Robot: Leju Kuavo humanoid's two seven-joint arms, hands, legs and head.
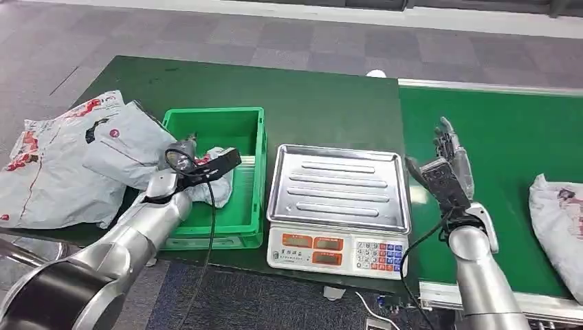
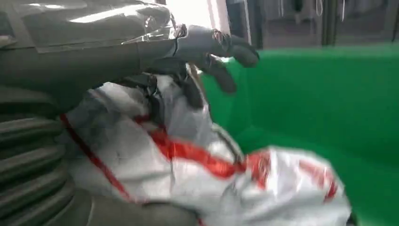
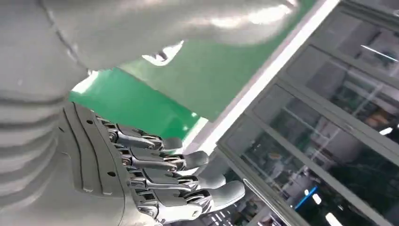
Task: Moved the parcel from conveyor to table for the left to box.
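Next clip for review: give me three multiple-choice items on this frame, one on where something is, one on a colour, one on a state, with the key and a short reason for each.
1. Where is the parcel that the left hand grips?
A. on the scale
B. in the green crate
C. on the conveyor belt

2. What colour are the markings on that parcel?
A. red
B. blue
C. yellow

3. What is the state of the right hand?
A. holding a parcel
B. pressing the scale's keys
C. empty, fingers apart

Key: B, the head view shows the gripped parcel hanging inside the crate's walls; A, the left wrist view shows red stripes on the white bag; C, the head view shows the right hand raised over the conveyor belt with nothing in it, beside the bare scale.
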